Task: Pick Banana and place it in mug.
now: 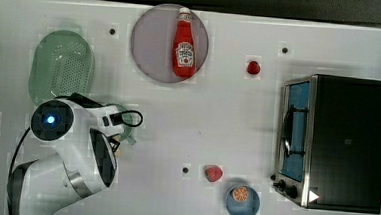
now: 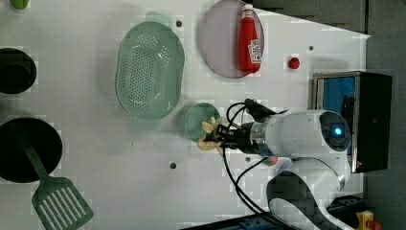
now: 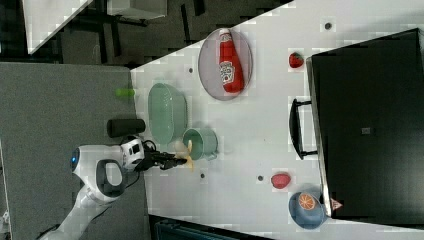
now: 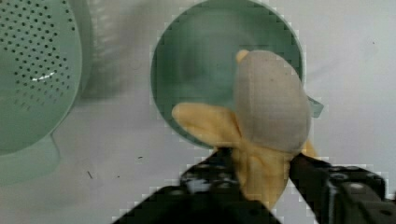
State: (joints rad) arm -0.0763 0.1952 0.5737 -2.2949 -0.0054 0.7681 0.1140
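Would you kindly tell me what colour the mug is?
Teal-green and translucent; the mug shows best in the wrist view.

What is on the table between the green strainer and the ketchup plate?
In the top view, only bare white table and one small dark dot lie between the colander and the plate holding the ketchup bottle.

mug [image 1: 127, 128] mostly hidden under arm in top view, colander [image 4: 32, 79] cropped in wrist view

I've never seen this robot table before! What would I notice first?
Probably the gripper pinching a half-peeled toy banana right over the round green mug, next to the big holey colander. After that, the bright red ketchup bottle lying on a grey plate by the top view's upper edge.
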